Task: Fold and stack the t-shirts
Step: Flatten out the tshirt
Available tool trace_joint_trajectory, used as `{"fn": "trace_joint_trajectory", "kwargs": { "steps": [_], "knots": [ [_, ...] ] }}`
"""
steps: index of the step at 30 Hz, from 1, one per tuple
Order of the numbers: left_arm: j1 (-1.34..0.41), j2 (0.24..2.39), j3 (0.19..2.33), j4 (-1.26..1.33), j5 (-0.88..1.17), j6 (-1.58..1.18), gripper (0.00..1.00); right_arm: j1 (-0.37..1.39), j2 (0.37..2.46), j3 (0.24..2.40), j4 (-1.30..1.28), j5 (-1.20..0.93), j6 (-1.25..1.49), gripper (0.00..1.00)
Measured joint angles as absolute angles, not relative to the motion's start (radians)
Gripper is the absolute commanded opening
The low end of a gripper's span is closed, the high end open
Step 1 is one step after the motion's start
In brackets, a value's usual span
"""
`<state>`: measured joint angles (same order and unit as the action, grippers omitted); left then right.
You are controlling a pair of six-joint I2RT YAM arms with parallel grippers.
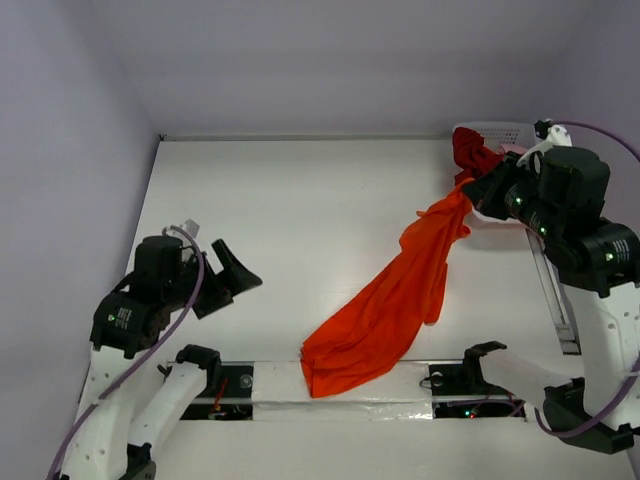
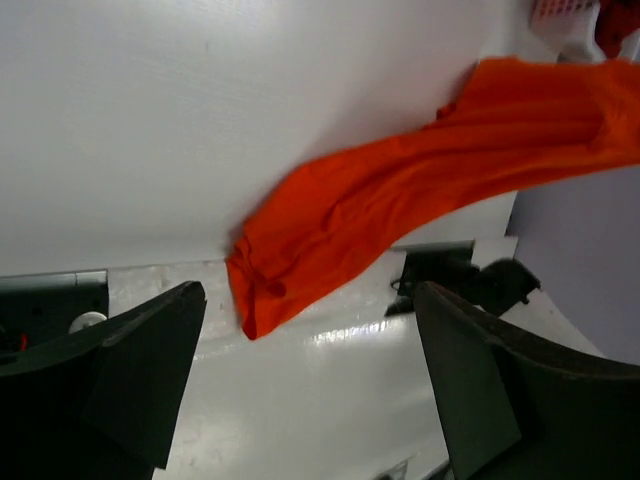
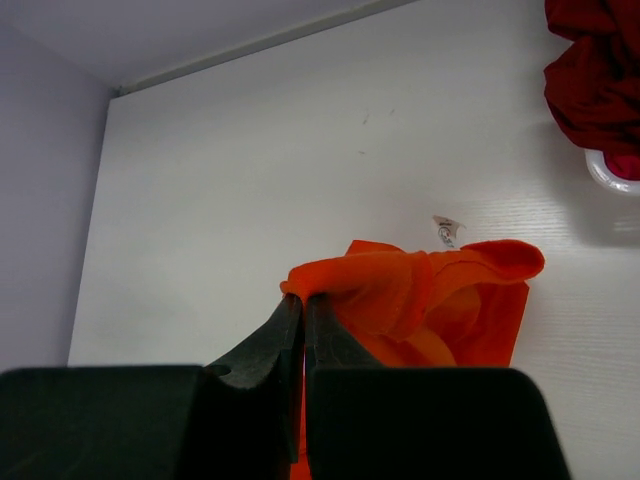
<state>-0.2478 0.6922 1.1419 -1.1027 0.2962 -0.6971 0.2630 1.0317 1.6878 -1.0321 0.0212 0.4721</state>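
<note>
**One pinch made, one hand free: spread the shirt before any fold**

The right gripper's (image 3: 303, 300) black fingers are clamped flat together on a bunched fold of the bright orange cloth t-shirt (image 1: 390, 300), holding that end up beside the white plastic lattice basket (image 1: 505, 130). From there the cloth runs as a twisted rope diagonally across the white table (image 1: 300, 200), and its loose end lies crumpled at the near edge, between the two arm bases. The left gripper (image 2: 310, 295) hangs wide open and empty, well apart to the left of that loose end.

As I judge it, the shirt is out of the basket but not yet laid flat. The left gripper should take a true edge of the near end, not the middle of the crumple. The two arms should then draw apart until the twist is gone, and lower the cloth well away from the dark red cloth shirts (image 1: 472, 150) heaped in the basket. Pulling too hard risks slipping the thin right-hand pinch.
</note>
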Motion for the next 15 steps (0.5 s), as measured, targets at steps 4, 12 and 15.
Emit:
{"fn": "trace_joint_trajectory", "kwargs": {
  "steps": [4, 12, 15],
  "knots": [
    [-0.248, 0.665, 0.927, -1.059, 0.468, -0.719, 0.96, 0.264, 1.073, 1.671, -0.996, -0.005, 0.481, 0.00],
    [-0.254, 0.756, 0.535, -0.818, 0.718, -0.809, 0.91, 0.270, 1.258, 1.703, -0.924, -0.022, 0.476, 0.00],
    [-0.271, 0.771, 0.554, -0.778, 0.758, -0.818, 0.91, 0.270, 1.350, 1.773, -0.907, -0.022, 0.470, 0.00]
  ]
}}
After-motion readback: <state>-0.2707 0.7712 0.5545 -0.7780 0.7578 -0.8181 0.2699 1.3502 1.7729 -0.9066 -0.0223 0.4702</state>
